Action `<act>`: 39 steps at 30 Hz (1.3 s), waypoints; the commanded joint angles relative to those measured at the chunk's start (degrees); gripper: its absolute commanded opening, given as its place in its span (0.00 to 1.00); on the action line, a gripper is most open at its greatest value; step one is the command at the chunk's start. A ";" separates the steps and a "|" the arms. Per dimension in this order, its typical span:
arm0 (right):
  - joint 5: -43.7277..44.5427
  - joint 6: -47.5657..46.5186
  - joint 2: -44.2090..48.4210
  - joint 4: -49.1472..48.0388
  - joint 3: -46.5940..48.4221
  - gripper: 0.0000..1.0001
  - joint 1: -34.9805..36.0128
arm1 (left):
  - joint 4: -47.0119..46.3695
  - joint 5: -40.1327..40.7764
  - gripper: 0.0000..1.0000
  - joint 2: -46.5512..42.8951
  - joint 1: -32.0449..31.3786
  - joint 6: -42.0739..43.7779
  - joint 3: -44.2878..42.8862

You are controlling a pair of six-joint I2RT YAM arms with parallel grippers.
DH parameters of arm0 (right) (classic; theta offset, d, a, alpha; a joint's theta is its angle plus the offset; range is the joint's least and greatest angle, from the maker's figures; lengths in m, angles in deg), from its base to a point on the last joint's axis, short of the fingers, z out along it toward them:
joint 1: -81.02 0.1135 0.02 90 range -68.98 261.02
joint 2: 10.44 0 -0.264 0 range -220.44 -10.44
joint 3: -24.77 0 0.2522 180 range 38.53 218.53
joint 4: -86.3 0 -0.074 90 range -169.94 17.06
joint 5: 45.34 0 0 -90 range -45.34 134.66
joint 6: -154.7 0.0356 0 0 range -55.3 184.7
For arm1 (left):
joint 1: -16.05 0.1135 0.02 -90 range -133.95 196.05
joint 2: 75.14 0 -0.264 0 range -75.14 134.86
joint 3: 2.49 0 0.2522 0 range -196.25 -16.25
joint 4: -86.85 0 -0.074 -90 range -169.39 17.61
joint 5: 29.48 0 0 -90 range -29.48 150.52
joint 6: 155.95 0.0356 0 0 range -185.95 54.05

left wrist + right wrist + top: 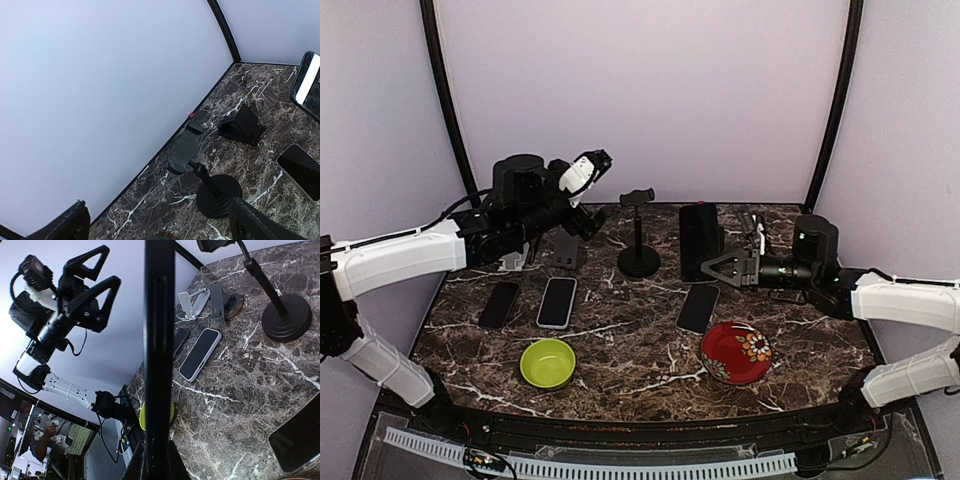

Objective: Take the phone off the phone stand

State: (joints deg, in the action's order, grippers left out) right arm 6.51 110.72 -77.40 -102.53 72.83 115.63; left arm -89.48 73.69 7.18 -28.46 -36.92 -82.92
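Note:
A black phone [699, 240] is upright in the air above the back right of the table, and my right gripper [712, 268] is shut on it from the right. In the right wrist view the phone [159, 340] shows edge-on as a dark vertical bar between my fingers [137, 467]. The round-based phone stand [639, 258] stands to its left with nothing in its clamp [184, 148]. My left gripper [588, 218] hangs open above the back left of the table, apart from the stand [218, 195].
A small black folding stand [570, 250] sits left of the round one. Three phones lie flat: [500, 303], [557, 301], [698, 307]. A green bowl [548, 362] and a red flowered plate [736, 352] sit near the front. White curtain walls close the back.

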 commanded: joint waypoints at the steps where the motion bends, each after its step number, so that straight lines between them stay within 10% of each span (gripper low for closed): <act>1: 7.25 1.68 -3.29 -2.65 2.50 0.00 4.57 | -4.31 1.69 0.99 -6.55 0.13 -4.62 5.13; 39: 14.82 8.74 -41.52 -8.59 17.48 0.09 14.75 | -7.67 3.78 0.99 -14.79 0.12 -9.47 15.87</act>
State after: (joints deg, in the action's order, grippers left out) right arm 21.77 119.29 -118.08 -105.06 87.76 129.80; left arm -95.14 76.64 -6.59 -28.46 -45.90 -67.82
